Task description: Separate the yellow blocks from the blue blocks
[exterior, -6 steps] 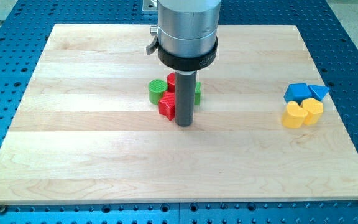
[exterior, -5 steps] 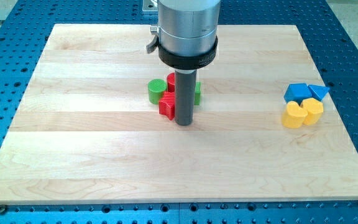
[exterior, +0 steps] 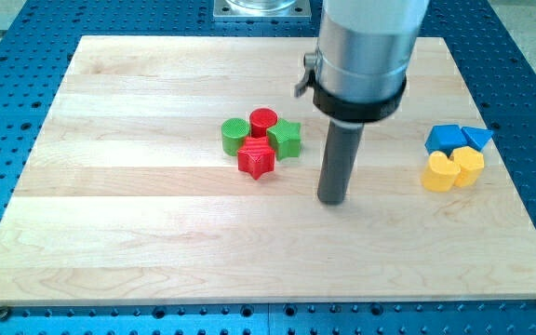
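My tip (exterior: pixel 332 201) rests on the bare wood of the board (exterior: pixel 138 242), a little right of the board's middle. It is a plain dark rod with nothing that opens or closes, and it touches no block. To the view's left of it, near but apart, sits a tight cluster: a green cylinder (exterior: pixel 234 136) on the cluster's left, a red cylinder (exterior: pixel 263 121) at its top, a green star (exterior: pixel 286 139) on its right, and a red star (exterior: pixel 256 159) at its bottom, nearest the tip. These four touch or nearly touch one another. Well apart to the view's right, close to the board's right edge, lie the task's blocks in a second tight cluster. A blue cube (exterior: pixel 446 139) and a blue triangle (exterior: pixel 477 138) sit side by side at the top of that cluster, the triangle on the view's right. Directly below them are two yellow blocks: the left yellow heart (exterior: pixel 440 172) under the cube and the right yellow hexagon (exterior: pixel 468 166) under the triangle. The yellow blocks press against the blue ones with no visible gap between them. The tip stands between the two clusters, somewhat closer to the red and green one, and slightly lower in the view than both.
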